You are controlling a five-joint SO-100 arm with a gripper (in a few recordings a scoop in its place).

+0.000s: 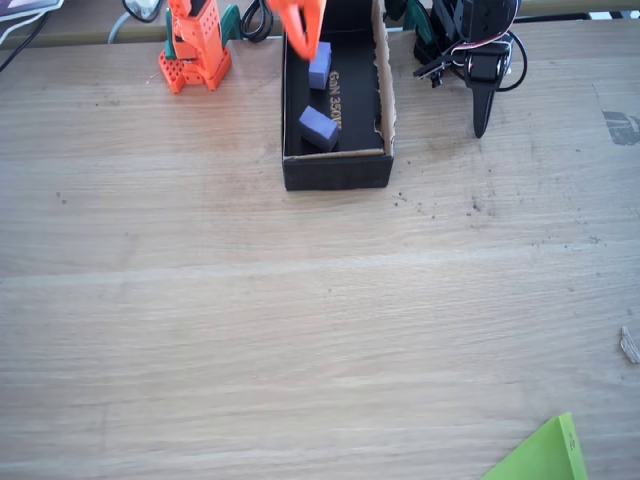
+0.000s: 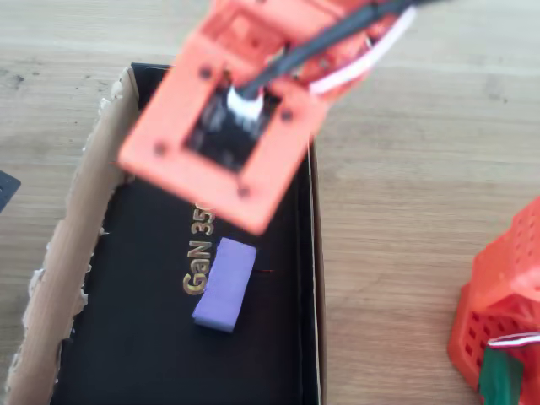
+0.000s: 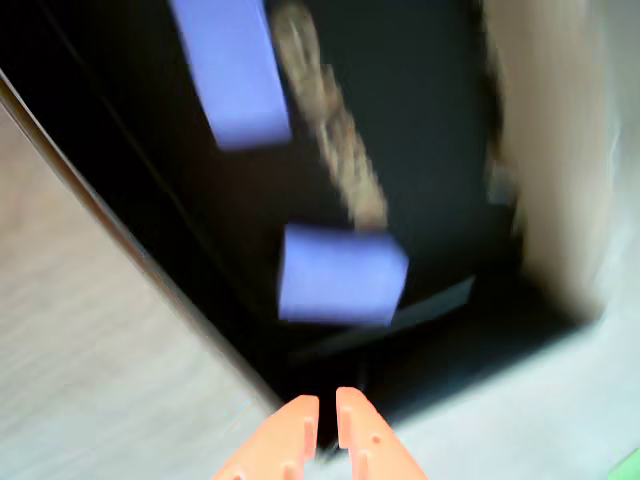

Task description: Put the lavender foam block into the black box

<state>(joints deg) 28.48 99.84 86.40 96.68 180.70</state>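
The wood-grain bench carried the black box, one rim torn brown cardboard, gold "GaN 350" inside. The lavender foam block lay on its floor beside the lettering, near a squatter block. The orange claw hung pressed together, empty.

Matt foam block, torn cardboard box, wood-grain table
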